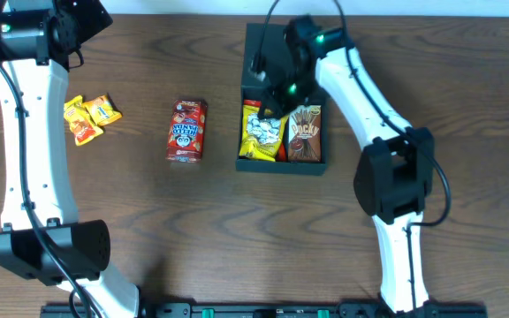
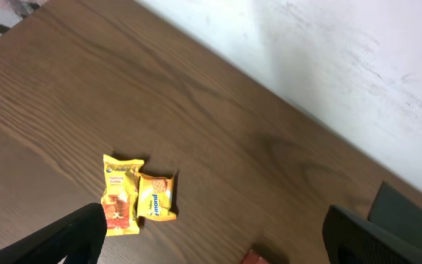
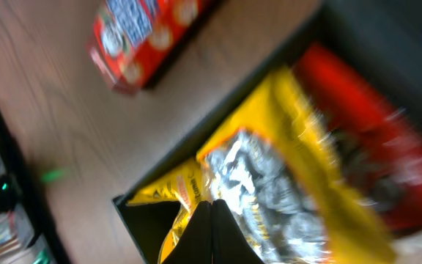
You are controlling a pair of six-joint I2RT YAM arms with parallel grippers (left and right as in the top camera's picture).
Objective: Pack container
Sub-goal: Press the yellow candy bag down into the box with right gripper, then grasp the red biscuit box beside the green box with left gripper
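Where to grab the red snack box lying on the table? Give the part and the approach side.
Grip the red snack box across its narrow width at mid-length, coming straight down from above. It lies flat and alone, its long sides clear of the orange packets and the container. The open left gripper looks the likelier one.

Soft, even light falls on the counter [image 1: 148, 203], with faint shadows. The container [image 1: 254, 44] reads near-black. The right wrist view is motion-blurred, and its yellow packet [image 3: 255, 169] glares silver.
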